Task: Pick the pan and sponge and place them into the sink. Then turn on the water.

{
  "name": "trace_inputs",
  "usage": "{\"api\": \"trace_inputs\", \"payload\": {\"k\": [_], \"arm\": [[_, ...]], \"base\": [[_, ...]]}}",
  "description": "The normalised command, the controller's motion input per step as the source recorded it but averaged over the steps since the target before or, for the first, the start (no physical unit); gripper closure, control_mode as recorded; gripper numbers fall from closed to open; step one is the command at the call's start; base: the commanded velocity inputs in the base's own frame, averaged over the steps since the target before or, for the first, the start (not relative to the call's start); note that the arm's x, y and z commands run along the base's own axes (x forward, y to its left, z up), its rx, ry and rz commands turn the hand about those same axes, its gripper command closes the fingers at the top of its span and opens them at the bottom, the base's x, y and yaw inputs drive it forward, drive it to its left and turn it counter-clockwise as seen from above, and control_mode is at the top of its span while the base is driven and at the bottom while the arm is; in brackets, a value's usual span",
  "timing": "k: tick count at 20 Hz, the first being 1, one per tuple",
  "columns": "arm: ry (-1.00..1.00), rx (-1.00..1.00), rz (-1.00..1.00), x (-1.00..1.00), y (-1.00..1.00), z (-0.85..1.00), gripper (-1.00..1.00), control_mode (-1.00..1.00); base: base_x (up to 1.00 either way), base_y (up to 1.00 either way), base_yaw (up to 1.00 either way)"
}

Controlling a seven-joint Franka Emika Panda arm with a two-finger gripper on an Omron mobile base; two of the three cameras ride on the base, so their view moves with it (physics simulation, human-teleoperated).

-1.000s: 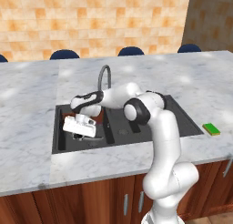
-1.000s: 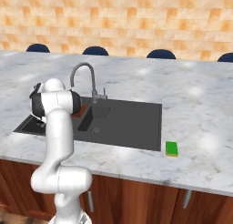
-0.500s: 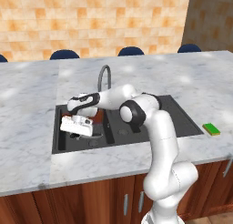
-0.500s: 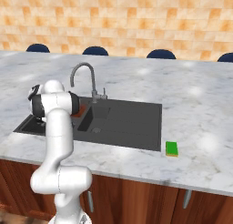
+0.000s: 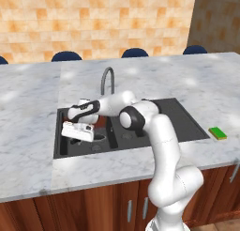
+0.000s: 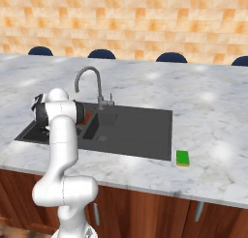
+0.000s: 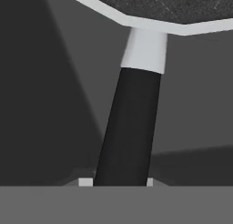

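Gripper [image 5: 78, 130] is reaching down into the left basin of the sink [image 5: 187, 127], at about seven o'clock from the gooseneck faucet [image 5: 107, 80] in the left base view. In the hand view its jaws are sitting nearly together on either side of the black handle [image 7: 129, 127] of the pan [image 7: 168, 7], whose shaft is running between them up toward twelve o'clock; only slivers of the finger tips are peeking out beside the handle at the bottom, so whether they are pressing on it or standing just clear of it cannot be told. Above the handle, a pale metal collar is joining it to the pan's silvery rim, with the speckled dark inside showing beyond. The pan is lying low against the dark basin walls.

Further right, the smaller basin and the flat drainboard are lying bare and dark. Out at three o'clock from the sink, the green sponge [image 5: 217, 133] is resting flat on the marble counter [image 5: 28, 127], just beyond the drainboard's edge and near the counter's front, well apart from the arm.
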Motion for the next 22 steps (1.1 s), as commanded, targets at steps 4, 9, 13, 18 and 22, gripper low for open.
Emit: {"api": "trace_inputs", "payload": {"k": [4, 9, 13, 18, 22], "arm": [[0.13, 0.00, 0.00, 0.49, 0.06, -0.43, 1.00, -1.00], [0.12, 0.00, 0.00, 0.45, 0.00, -0.52, 1.00, -1.00], [0.04, 0.00, 0.00, 0.30, -0.04, -0.62, 1.00, -1.00], [0.00, -0.01, 0.01, 0.20, -0.03, -0.62, 1.00, -1.00], [-0.01, -0.01, 0.02, 0.12, -0.03, -0.62, -1.00, -1.00]], "base": [[0.00, 0.00, 0.00], [0.00, 0.00, 0.00], [0.00, 0.00, 0.00], [0.00, 0.00, 0.00], [0.00, 0.00, 0.00]]}}
